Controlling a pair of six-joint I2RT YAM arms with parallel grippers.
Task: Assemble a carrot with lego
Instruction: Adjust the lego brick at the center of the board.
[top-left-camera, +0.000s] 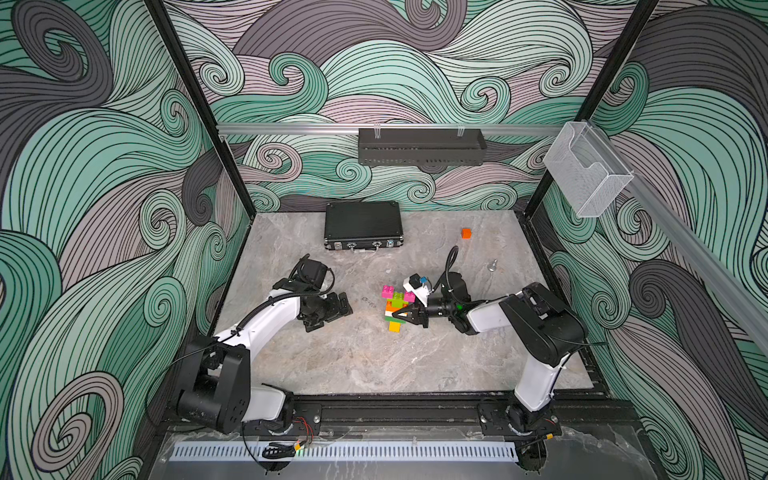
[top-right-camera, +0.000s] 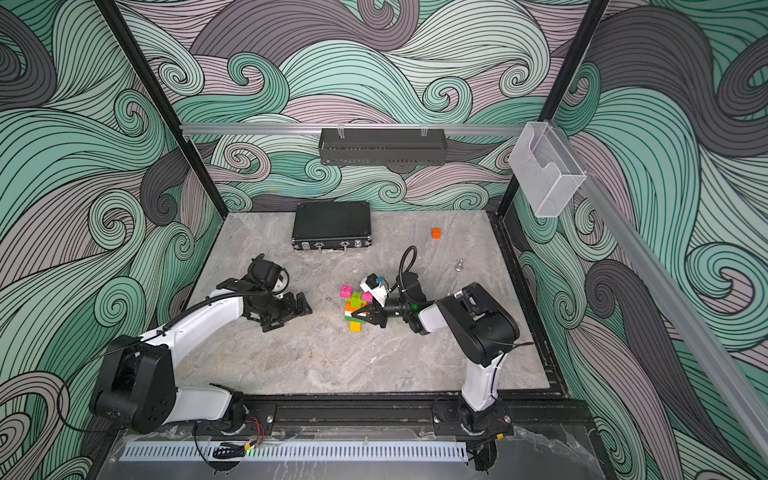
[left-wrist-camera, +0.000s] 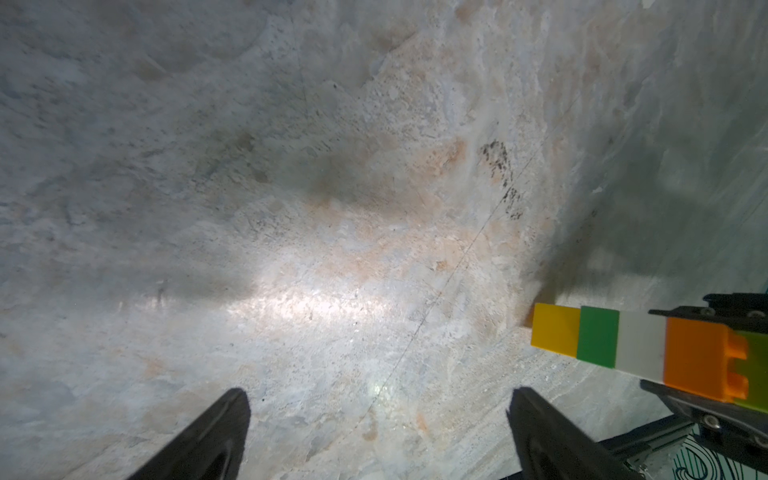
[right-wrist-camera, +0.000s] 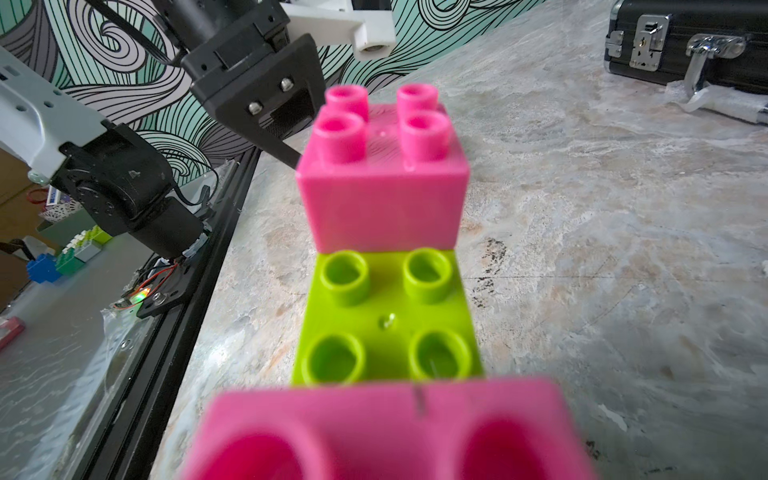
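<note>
You've got the right pincer clamped on the carrot, middle of the bench, partly hiding its white band in both top views. Your left pincer gapes apart, empty. Right wrist view catches the lime brick and pink bricks, nearest one blurred and cut off.

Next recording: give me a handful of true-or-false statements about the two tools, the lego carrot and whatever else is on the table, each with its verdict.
1. The right tool is shut on the carrot. True.
2. The left tool grips a brick. False: it is open and empty, apart from the carrot.
3. An orange cube sits alone on the table, away from the carrot. True.
4. The black case lies open. False: it is closed.
5. The carrot's narrow end is pink. False: it has a yellow tip; the pink bricks are at the wide end.
</note>
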